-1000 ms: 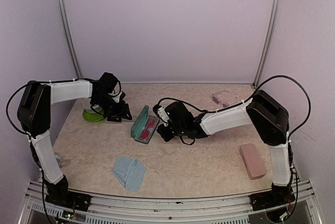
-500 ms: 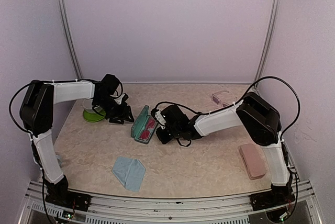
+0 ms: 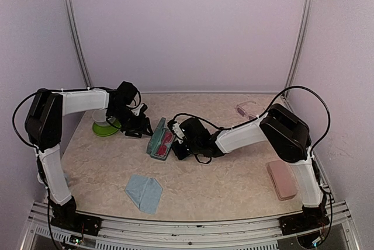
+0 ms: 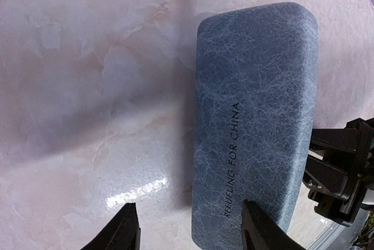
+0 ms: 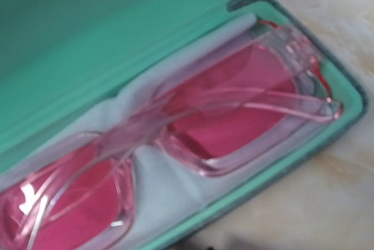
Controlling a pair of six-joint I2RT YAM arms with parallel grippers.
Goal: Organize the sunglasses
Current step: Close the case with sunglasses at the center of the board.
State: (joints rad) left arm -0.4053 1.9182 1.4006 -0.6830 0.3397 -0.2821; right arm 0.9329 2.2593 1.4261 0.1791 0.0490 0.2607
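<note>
Shows pink sunglasses (image 5: 193,127) seated in open case (image 5: 87,40), mid-frame; left gripper (image 4: 190,232) spread wide, right gripper (image 3: 176,142) nearly closed and still closing. Risks pinching a temple arm through askew lid closure.

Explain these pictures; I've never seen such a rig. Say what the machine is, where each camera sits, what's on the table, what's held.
Two robot arms stand at the near edge of the table, each ending in a two-finger gripper. The wide picture comes from a camera above and behind them; the two close-ups come from cameras on the wrists. The left gripper is open, holding nothing, facing the outside of a blue-grey case. The right wrist looks into that open case, where pink sunglasses lie folded inside; whether the right gripper grips anything cannot be told. Elsewhere lie a clear-framed pair, a pink case, a light-blue cloth, a green dish.
</note>
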